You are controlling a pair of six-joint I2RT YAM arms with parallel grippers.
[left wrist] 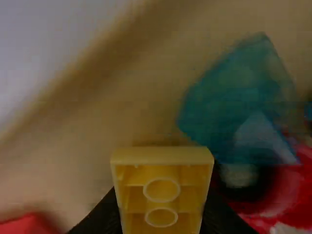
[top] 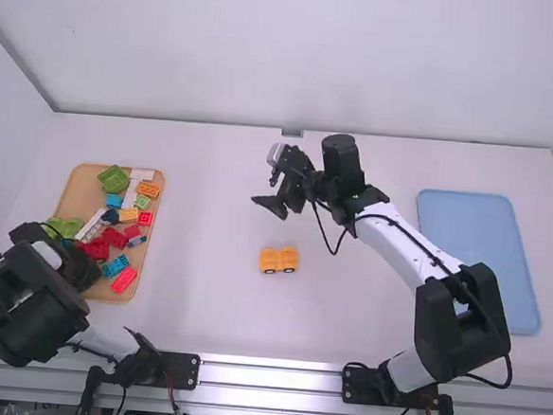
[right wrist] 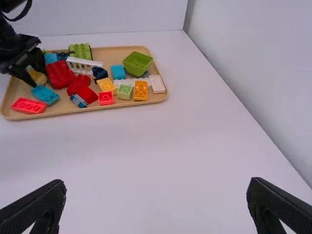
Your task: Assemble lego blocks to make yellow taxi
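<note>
Left claw (top: pixel 78 268) grips yellow block (left wrist: pixel 163 187); blue brick (right wrist: pixel 45 94), red brick (right wrist: pixel 59 74) crowd it, wooden tray (top: pixel 88 190) underneath. Right claw (top: pixel 272 191) spread wide, yellow car (top: pixel 278 260) nearby.

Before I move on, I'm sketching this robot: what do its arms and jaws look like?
The left arm and right arm both have white links and chunky black joints, with thin black cables. The jaws are black too; the right arm's look angular.

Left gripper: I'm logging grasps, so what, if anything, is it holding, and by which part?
The left gripper holds a yellow block by two opposite sides, its hollow underside facing the wrist camera.
</note>
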